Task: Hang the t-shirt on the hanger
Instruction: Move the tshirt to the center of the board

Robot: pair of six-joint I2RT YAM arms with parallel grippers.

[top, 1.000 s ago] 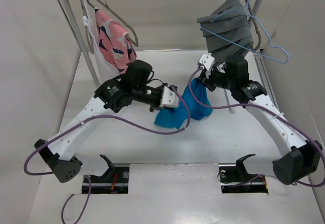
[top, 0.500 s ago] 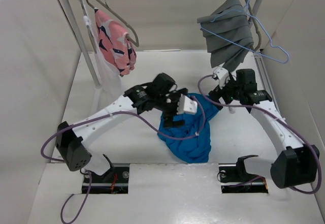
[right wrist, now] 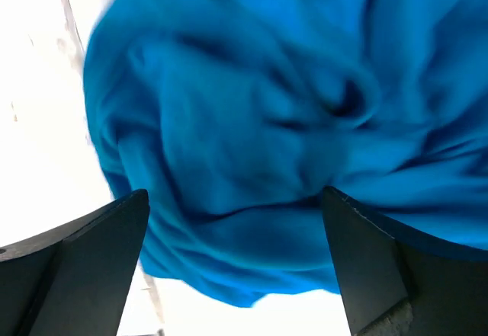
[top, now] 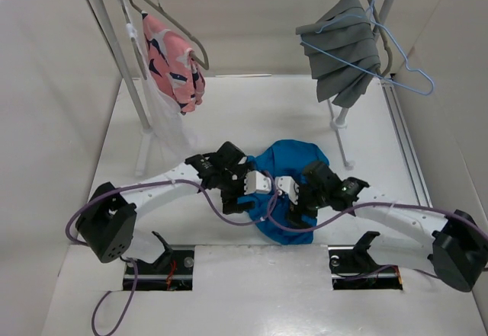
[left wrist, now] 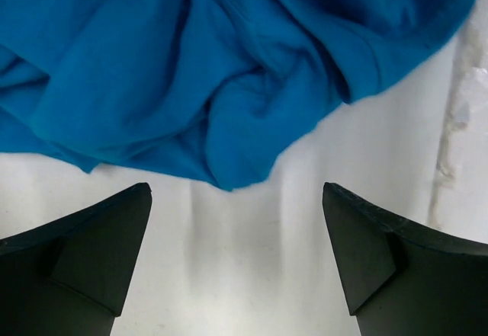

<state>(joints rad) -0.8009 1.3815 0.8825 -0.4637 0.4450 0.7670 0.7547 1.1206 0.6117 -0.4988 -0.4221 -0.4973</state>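
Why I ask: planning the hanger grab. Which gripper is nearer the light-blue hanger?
Right. The right gripper is at the t-shirt, far from the hanger; the left gripper farther left.

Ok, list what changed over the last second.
Both arms swung back toward their bases. The left gripper and right gripper, now open, let go of the t-shirt, which dropped into a heap on the table nearer them. The hanger, pink garment and grey garment hang as before.
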